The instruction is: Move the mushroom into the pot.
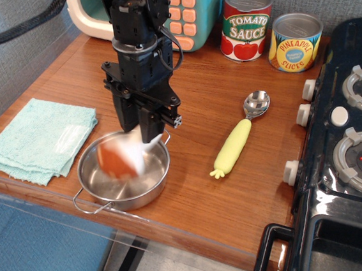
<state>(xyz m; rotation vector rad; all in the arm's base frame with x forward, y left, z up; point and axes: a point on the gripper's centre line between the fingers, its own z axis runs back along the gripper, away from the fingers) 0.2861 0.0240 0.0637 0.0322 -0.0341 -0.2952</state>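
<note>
You have one arm in the scene, and its gripper (141, 130) hangs just over the far edge of the one pot (124, 171) at the near left of the wooden table (190, 102). The single mushroom (118, 159) shows as a motion-blurred orange and white shape inside the pot's rim, right below the fingertips. The fingers have let go of the white stem, so the mushroom is loose, but the blur hides whether it touches the pot's floor.

The pot stands upright with two wire handles, one at its near left and one at its far right, the far one partly behind the gripper.

Left of the pot lies one folded light-blue cloth (40, 140), close to the pot. To the right, well apart from the pot, lies one spoon (239, 134) with a yellow handle and a metal bowl pointing away from you.

At the far edge you can count two cans: a tomato sauce can (246, 23) and, just to its right, a pineapple slices can (295, 42). One toy microwave (182, 10) stands far left of the cans, behind the arm. One black stove (353, 125) fills the right side, with two burners and three white knobs showing on its left edge.
</note>
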